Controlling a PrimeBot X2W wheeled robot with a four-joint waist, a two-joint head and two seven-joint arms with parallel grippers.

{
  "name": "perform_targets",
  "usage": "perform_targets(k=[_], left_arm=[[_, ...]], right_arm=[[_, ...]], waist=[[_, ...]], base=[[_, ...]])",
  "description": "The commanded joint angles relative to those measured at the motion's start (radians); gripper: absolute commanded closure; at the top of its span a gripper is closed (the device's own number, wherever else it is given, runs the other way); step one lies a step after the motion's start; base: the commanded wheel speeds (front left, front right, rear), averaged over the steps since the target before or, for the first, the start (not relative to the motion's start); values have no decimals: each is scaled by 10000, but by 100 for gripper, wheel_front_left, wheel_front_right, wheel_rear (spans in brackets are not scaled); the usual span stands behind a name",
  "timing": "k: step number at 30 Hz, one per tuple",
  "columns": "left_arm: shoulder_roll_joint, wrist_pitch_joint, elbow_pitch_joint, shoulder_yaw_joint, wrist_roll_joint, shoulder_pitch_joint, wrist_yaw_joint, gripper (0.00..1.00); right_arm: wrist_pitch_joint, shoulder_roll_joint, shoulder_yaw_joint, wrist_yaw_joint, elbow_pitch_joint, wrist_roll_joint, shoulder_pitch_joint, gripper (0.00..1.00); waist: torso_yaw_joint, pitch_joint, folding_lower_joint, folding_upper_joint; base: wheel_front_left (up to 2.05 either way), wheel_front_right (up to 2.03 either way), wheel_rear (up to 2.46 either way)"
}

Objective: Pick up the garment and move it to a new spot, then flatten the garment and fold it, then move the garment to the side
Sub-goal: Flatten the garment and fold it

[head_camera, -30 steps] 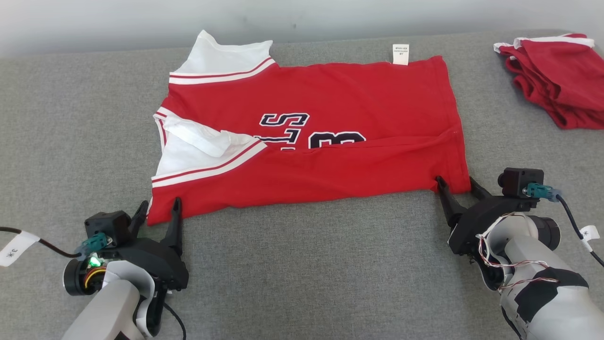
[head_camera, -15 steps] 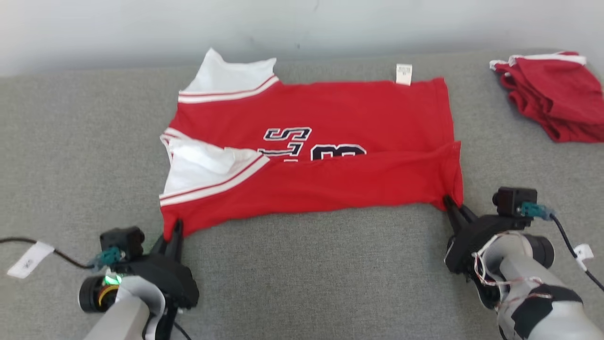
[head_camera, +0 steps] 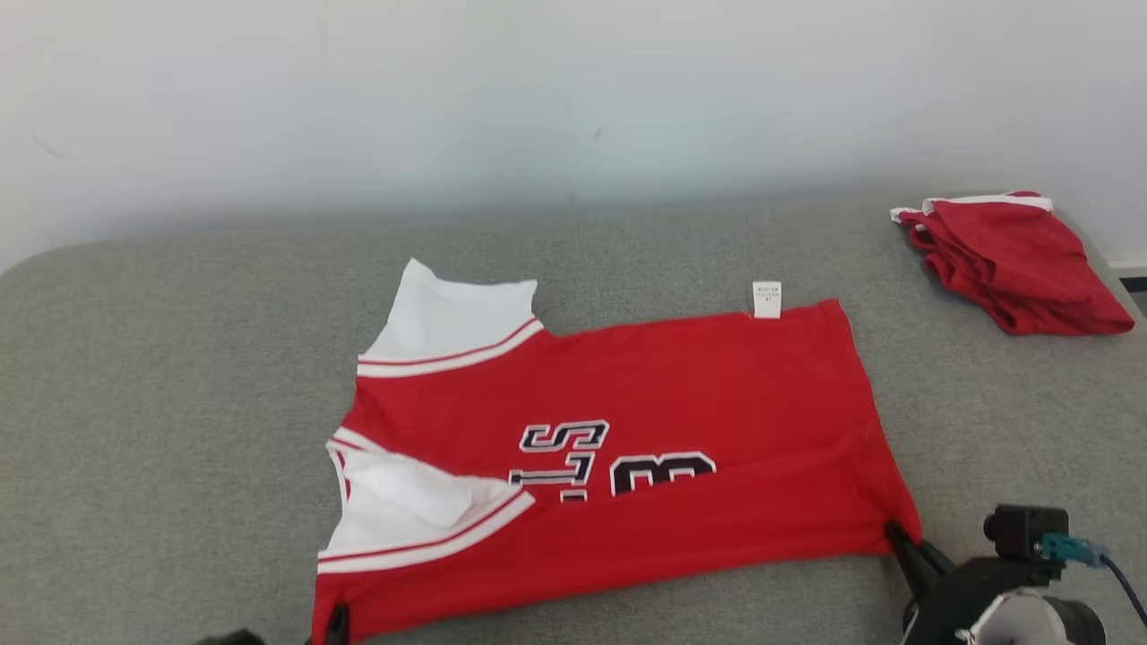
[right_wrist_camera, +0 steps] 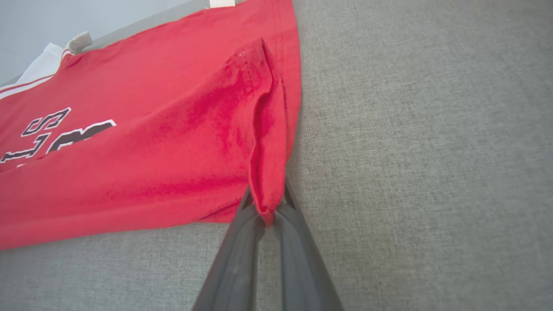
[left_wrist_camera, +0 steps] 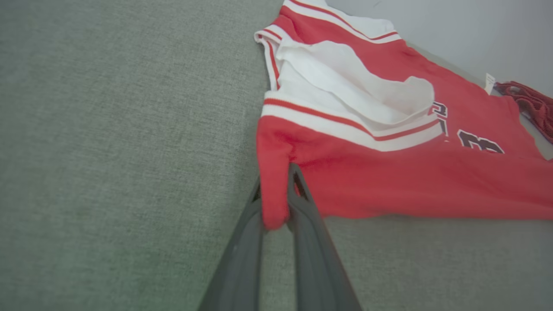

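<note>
The garment (head_camera: 627, 430) is a red jersey with white striped sleeves and dark lettering, lying folded lengthwise on the grey surface. My left gripper (left_wrist_camera: 276, 190) is shut on its near corner at the sleeve end (left_wrist_camera: 274, 207), and red cloth sticks out between the dark fingers. That gripper's tip shows at the bottom edge of the head view (head_camera: 337, 620). My right gripper (right_wrist_camera: 267, 199) is shut on the near hem corner (right_wrist_camera: 265, 190), which bunches up into a ridge. In the head view the right gripper (head_camera: 896, 536) sits at the jersey's lower right corner.
A second pile of red cloth (head_camera: 1013, 260) lies at the far right of the grey upholstered surface (head_camera: 179, 403). A pale wall (head_camera: 538, 98) rises behind the surface's far edge. Open grey fabric stretches left of the jersey and beyond it.
Both grippers have shut on the jersey's near corners. The camera has tilted up, so the whole scene sits lower in the head view and more wall shows.
</note>
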State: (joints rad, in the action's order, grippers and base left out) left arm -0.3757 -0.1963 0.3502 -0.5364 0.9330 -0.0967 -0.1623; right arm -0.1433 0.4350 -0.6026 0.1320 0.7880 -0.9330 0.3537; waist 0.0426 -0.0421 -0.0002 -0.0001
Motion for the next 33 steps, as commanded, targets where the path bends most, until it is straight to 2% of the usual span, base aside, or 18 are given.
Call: perform_targets(k=[1, 5, 8, 9, 10, 11, 17, 25, 28, 33], left_arm=[[-179, 26, -257, 75, -13, 210, -179, 100], [-458, 311, -1480, 68, -7, 896, -788, 100], [-558, 355, -1925, 56, -101, 1056, -1035, 100], [-583, 314, -1970, 53, -168, 1046, -1105, 100], [-658, 337, -1970, -48, -327, 1028, -1157, 70], [-691, 256, -2013, -94, -486, 970, -1215, 0], [-498, -381, -2353, 218, -732, 888, -1271, 0], [-378, -699, -3160, 909, -2473, 906, -1801, 0], [-375, -692, -3082, 963, -2704, 420, -1634, 0], [-860, 344, -2465, 969, -2427, -1312, -717, 0]], right_arm=[[27, 114, 64, -21, -106, -34, -180, 100], [213, 184, 345, -21, -675, 125, -733, 100], [392, 74, 652, -21, -936, 214, -957, 100], [372, 86, 766, -21, -1002, 359, -1003, 62], [283, 30, 903, -21, -1093, 422, -1041, 19], [259, -21, 1020, -21, -1135, 524, -1090, 0], [-395, -226, 1993, -22, -1725, 1385, -1269, 0], [-1010, -847, 3687, -22, -3151, 3106, -1953, 0], [-860, -1250, 4224, -22, -3588, 3756, -2241, 0], [-271, -1753, 4544, -22, -4215, 4544, -1622, 0]], waist=[[-46, 27, 2, 1], [-86, 50, 2, 1], [-96, 108, 2, 1], [-102, 126, 2, 1], [-93, 146, 2, 1], [-83, 172, 2, 1], [-74, 409, 2, 1], [-229, 584, 2, 1], [-238, 548, 2, 1], [189, 25, 2, 1]], base=[[0, 0, 0], [0, 0, 0], [0, 0, 0], [0, 0, 0], [0, 0, 0], [0, 0, 0], [0, 0, 0], [0, 0, 0], [0, 0, 0], [0, 0, 0]])
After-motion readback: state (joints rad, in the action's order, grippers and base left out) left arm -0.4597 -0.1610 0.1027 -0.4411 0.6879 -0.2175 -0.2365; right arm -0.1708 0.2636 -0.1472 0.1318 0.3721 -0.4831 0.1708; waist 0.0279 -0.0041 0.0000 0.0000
